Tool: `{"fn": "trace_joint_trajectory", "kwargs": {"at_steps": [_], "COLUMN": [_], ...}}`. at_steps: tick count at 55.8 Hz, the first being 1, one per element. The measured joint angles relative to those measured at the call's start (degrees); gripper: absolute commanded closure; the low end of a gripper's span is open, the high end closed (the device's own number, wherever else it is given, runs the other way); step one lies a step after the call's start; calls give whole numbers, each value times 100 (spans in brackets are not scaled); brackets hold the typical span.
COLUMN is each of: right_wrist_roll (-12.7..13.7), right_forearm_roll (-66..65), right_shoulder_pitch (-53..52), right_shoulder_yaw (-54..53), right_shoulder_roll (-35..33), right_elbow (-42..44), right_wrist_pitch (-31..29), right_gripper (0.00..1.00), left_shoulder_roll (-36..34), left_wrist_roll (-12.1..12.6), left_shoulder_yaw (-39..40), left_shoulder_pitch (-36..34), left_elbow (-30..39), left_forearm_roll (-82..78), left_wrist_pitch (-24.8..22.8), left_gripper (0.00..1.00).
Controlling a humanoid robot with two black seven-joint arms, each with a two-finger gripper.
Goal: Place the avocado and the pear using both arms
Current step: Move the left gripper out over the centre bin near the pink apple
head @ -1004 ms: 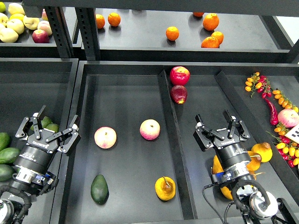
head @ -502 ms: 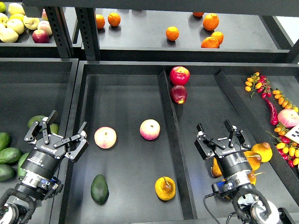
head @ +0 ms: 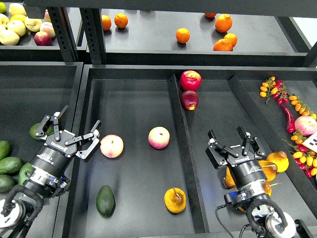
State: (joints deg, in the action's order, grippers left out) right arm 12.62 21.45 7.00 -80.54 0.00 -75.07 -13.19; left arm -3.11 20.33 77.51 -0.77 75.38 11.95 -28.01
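One avocado (head: pixel 105 200), one pear (head: pixel 175 200), two peaches (head: pixel 112 146), two red apples (head: pixel 190 80).

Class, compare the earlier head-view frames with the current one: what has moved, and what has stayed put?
The left gripper moved right and forward, toward the nearer peach, open and empty. The right gripper barely shifted. The avocado, pear and other fruit stayed put.

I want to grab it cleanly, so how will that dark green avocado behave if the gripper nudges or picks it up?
The avocado is egg-shaped and looks smooth, so a sideways nudge would probably roll or spin it on the flat dark tray. Its curved, glossy skin may slip between the fingers unless it is gripped across the narrow middle. It looks solid rather than floppy.
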Motion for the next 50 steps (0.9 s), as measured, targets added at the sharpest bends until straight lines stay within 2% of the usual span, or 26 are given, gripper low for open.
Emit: {"fn": "trace_joint_trajectory", "kwargs": {"at_steps": [13,25,46,50], "right_wrist_roll": [29,34,48,48], "right_forearm_roll": [-3,-3,-1,0], "right_shoulder_pitch": [-14,-34,-127,-186], "right_shoulder_yaw": [-41,-58,-53,-50], "right_shoulder_roll": [0,0,0,0], "right_elbow": [0,0,-4,-8], "right_wrist_pitch": [15,72,98,116], "right_gripper": [0,0,0,0], "left_shoulder_roll": [-1067,-1729,-2266,-2488], "left_wrist_roll": [429,720,769,769], "left_shoulder_yaw": [-686,-1409,-2323,-2723], "left_shoulder_pitch": [-638,-1194,-2179,-2482], "left_elbow": [-46,-44,-395,-446], "left_forearm_roll": [-364,-613,-1281,-1294], "left_wrist_pitch": [0,0,0,0], "left_gripper": [0,0,0,0]}}
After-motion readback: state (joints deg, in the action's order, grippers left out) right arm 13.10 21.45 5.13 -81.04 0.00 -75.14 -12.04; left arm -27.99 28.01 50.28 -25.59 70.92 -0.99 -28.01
